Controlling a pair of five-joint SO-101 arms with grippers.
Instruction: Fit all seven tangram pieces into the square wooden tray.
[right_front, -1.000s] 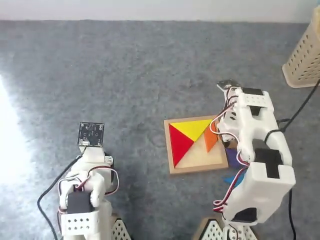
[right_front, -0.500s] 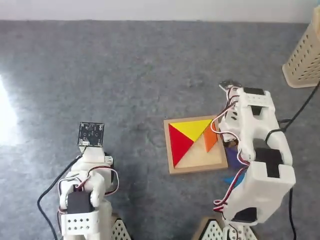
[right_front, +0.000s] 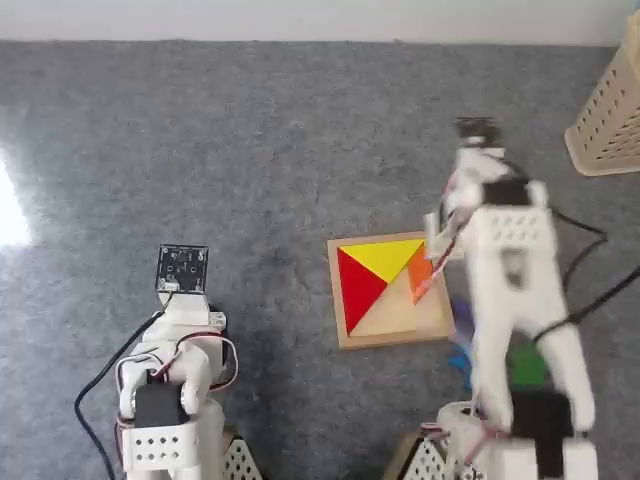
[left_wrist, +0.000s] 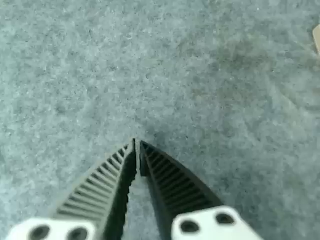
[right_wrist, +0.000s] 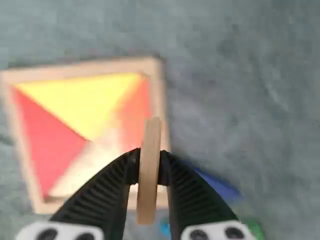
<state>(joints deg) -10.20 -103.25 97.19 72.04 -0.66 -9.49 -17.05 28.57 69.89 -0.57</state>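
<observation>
In the high view the tray (right_front: 392, 339) lies just right of the table's centre. Inside it, yellow (right_front: 385, 257) sits at 12 o'clock, red (right_front: 358, 285) at 9 and orange (right_front: 421, 275) at 3, and the floor toward 6 is bare. The right arm (right_front: 510, 260) stands over the tray's 3 o'clock rim. Loose blue (right_front: 461, 352) and green (right_front: 526, 364) pieces lie on the mat at about 4 o'clock from the tray, partly under that arm. A basket (right_front: 608, 110) stands well apart at 2 o'clock, and the left arm (right_front: 175, 365) is folded at 8 o'clock, out of your way. In the left wrist view the left gripper (left_wrist: 136, 145) has its tips together on nothing, over bare mat. In the right wrist view the right gripper (right_wrist: 148, 153) is clamped across the flat faces of a tan piece (right_wrist: 149, 175), held on edge above the tray's rim beside orange. Judge this piece light, thin, rigid and probably smooth, so it may twist or slip in the pads. Grip it across the faces near its middle. It must tip flat to seat, and the rim and orange crowd that side.
</observation>
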